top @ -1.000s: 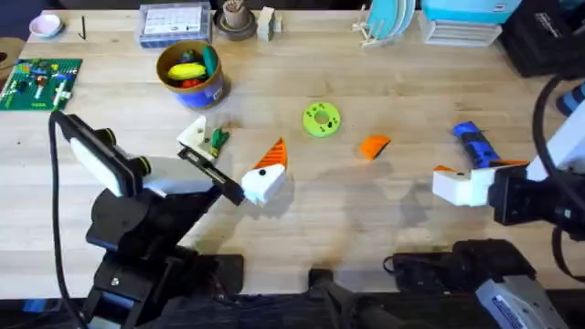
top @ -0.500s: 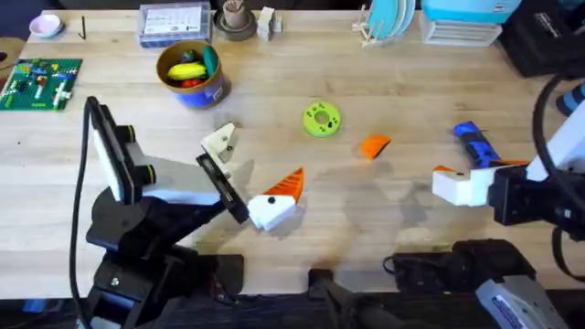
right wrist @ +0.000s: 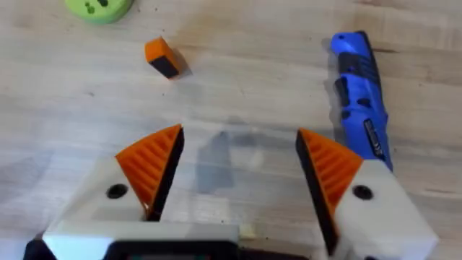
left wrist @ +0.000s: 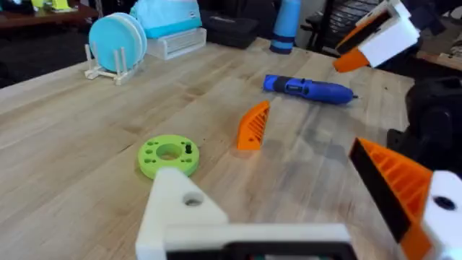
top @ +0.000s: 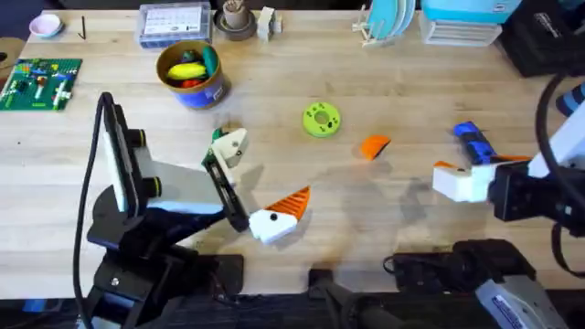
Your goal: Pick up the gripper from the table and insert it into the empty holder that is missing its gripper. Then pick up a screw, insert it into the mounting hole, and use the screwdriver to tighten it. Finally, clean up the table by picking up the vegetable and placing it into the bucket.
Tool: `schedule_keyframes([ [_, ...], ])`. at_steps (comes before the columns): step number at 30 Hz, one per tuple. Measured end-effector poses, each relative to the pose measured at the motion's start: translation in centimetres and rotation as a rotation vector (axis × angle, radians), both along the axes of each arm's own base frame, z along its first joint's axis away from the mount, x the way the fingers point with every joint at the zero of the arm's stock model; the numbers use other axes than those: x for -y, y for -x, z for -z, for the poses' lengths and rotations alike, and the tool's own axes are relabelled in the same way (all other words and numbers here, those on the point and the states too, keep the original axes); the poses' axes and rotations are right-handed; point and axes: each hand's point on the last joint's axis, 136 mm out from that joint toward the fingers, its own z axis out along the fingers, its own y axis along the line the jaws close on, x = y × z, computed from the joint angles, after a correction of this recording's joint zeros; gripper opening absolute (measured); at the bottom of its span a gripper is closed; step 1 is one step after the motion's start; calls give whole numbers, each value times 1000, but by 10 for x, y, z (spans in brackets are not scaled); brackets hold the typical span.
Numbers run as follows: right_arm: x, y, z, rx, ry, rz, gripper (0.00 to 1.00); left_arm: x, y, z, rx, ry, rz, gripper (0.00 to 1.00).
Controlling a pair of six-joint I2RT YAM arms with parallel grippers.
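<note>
Two sets of fingers spread wide, gripping nothing: left gripper (top: 258, 185) missing one pad, right gripper (right wrist: 238, 177) complete. Risk: small orange ribbed plastic wedge (top: 374, 146) skidding across the wooden table (top: 402, 82) if nudged off-centre.

A light wooden table (top: 274, 100) carried the scattered parts. A loose orange gripper (top: 374, 146) lay near its centre, between a green round disc with holes (top: 321, 119) and the blue screwdriver (top: 474, 143). The blue bucket (top: 191, 75) stood toward the far left, with a green circuit-like board (top: 39, 81) near the left edge and a rack of blue plates (top: 388, 20) along the far edge.
</note>
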Motion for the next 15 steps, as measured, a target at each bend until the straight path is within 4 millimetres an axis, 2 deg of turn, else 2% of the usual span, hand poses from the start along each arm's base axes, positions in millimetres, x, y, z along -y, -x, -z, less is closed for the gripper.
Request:
schedule_keyframes([
  [6,-6,-31,-28,170,-49,2,994,0,0,0,9,-5,4,992],
  [15,-31,-38,-42,214,-206,-51,994,0,0,0,9,-5,4,992],
])
